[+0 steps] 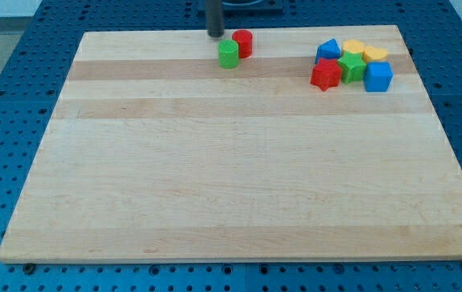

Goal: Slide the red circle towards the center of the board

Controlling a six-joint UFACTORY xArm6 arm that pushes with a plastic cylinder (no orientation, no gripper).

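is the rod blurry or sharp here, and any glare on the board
Camera view: the dark rod is soft-edged, my tip just left of the red circle block; the blocks look sharp; the pale wooden board is evenly lit, no glare, only short shadows.

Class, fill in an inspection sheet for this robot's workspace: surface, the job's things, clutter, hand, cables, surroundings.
Surface: pale wooden board, mostly bare.
Job's things: red circle near the view's top edge, touching a green cylinder at its lower left.
Clutter: tight cluster at the view's top right: red star, green star, blue cube, another blue block, two yellow blocks.
Hand: none; my tip stands just left of the red circle, apart from it.
Cables: nothing seen.
Surroundings: blue perforated table.
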